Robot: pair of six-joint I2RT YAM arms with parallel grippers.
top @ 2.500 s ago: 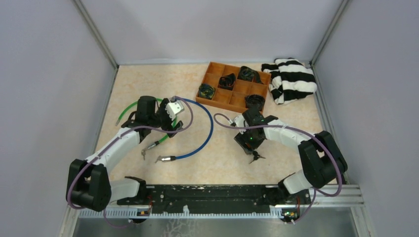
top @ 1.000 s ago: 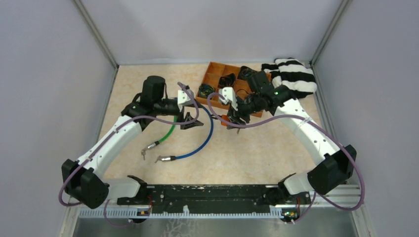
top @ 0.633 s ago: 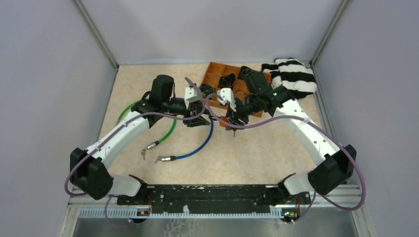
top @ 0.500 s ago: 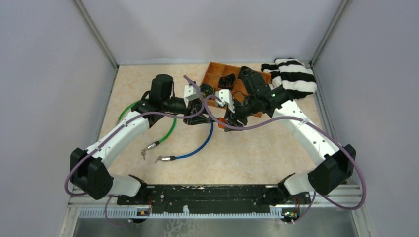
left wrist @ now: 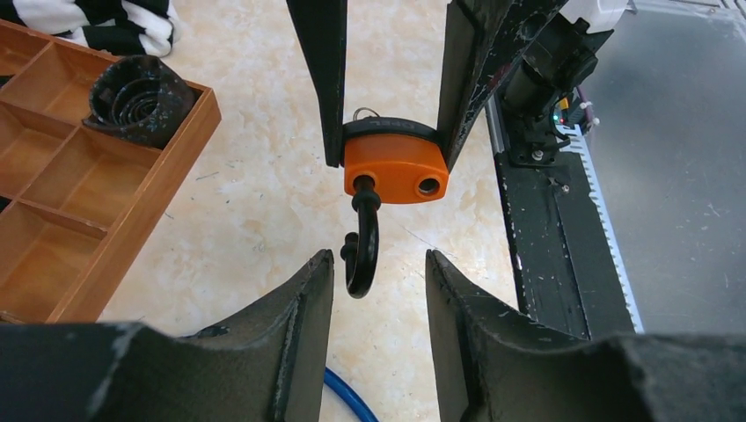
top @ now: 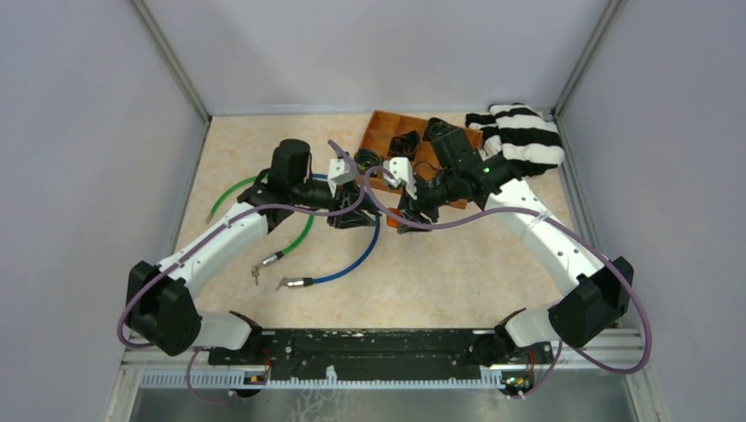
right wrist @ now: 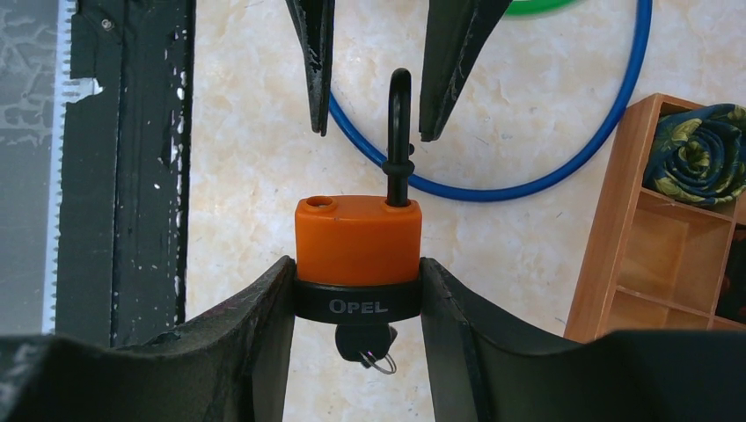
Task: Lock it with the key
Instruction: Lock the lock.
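Observation:
My right gripper (right wrist: pixel 356 264) is shut on an orange padlock (right wrist: pixel 356 230) with a black band, held above the table. The key (right wrist: pixel 362 345) sticks out of the padlock's underside, with a small ring on it. The black shackle (right wrist: pixel 398 132) stands pulled out, one leg free of the body. It points at my left gripper (left wrist: pixel 378 255). The left gripper is open, and the tip of the shackle (left wrist: pixel 362 246) hangs between its fingertips (left wrist: pixel 317 281) with a gap on each side. In the top view both grippers meet near the table's middle, left gripper (top: pixel 362 217) facing right gripper (top: pixel 403 215).
A wooden compartment tray (top: pixel 376 115) with rolled dark items stands at the back, right behind the grippers. A black-and-white striped cloth (top: pixel 521 141) lies to its right. A blue cable (top: pixel 352 259) and a green cable (top: pixel 301 237) lie below the left gripper. A black rail (top: pixel 369 343) runs along the near edge.
The left arm has swung right toward the padlock and its jaws have narrowed around the shackle tip. The right arm has carried the padlock slightly left to meet it.

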